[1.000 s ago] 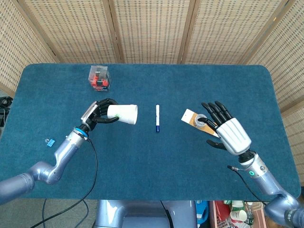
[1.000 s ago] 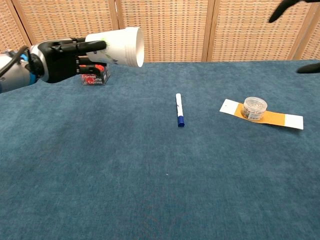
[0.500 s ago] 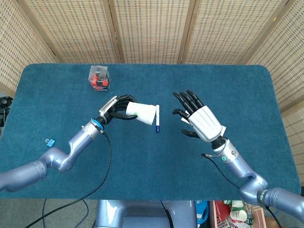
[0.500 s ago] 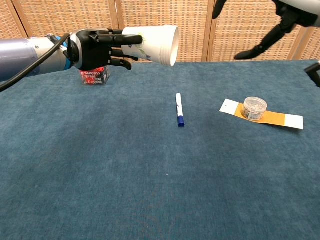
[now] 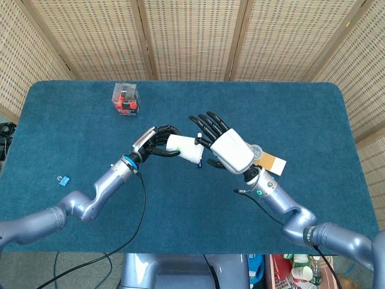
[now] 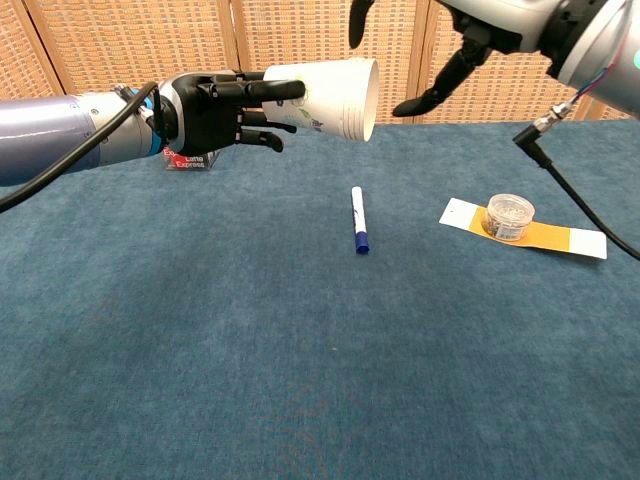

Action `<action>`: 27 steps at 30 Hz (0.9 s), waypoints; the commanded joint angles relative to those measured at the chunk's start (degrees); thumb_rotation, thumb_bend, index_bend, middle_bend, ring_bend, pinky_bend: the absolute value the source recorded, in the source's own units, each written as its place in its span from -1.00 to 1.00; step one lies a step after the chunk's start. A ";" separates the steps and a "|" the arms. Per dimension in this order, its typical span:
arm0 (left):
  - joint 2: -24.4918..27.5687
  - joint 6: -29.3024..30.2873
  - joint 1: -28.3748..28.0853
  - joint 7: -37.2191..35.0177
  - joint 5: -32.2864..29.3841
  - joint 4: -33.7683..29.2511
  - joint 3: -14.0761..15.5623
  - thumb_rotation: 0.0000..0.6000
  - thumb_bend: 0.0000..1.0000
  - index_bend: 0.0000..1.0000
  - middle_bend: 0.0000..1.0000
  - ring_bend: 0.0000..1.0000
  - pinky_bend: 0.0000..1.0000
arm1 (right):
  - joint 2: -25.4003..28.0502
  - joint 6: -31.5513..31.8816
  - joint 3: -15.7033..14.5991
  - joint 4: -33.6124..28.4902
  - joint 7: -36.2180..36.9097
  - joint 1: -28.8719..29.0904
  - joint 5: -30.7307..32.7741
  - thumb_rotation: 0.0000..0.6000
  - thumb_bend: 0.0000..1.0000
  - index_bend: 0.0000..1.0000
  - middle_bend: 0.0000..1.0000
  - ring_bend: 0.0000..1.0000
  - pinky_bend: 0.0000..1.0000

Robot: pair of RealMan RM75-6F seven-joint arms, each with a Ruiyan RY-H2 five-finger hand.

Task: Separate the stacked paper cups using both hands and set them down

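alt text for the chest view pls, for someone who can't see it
The robot's left hand holds stacked white paper cups sideways above a blue table, open end toward the right hand, whose spread fingers are close to the rim. On the table lie a blue-capped marker and a small lidded jar on an orange card.

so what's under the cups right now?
The cups are held in the air by the left hand, mouth facing the open right hand. In the chest view the pen lies on the table below them. The head view hides most of the pen.
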 commanded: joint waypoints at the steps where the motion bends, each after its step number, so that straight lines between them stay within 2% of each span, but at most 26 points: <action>1: -0.33 0.05 -0.03 -0.19 0.08 0.09 0.22 1.00 -0.77 0.09 0.00 0.01 0.13 | -0.81 -0.49 0.23 0.62 -0.65 1.26 0.32 1.00 -0.56 -0.11 -0.83 -0.95 -0.74; 7: -0.99 0.03 -0.13 -0.71 0.25 0.39 0.60 1.00 -0.77 0.08 0.00 0.01 0.13 | -1.33 -0.44 0.61 0.83 -1.76 2.91 0.65 1.00 -0.49 -0.09 -0.81 -0.94 -0.74; 14: -1.59 0.00 -0.21 -1.28 0.51 0.96 1.06 1.00 -0.77 0.09 0.00 0.01 0.13 | -1.23 -1.05 0.15 0.36 -2.73 3.92 1.63 1.00 -0.32 -0.04 -0.81 -0.94 -0.74; 27: -2.16 0.06 -0.27 -1.42 0.38 0.93 1.30 1.00 -0.77 0.09 0.00 0.01 0.13 | -1.19 -0.90 -0.85 -0.07 -5.06 4.96 2.53 1.00 0.01 0.27 -0.80 -0.94 -0.74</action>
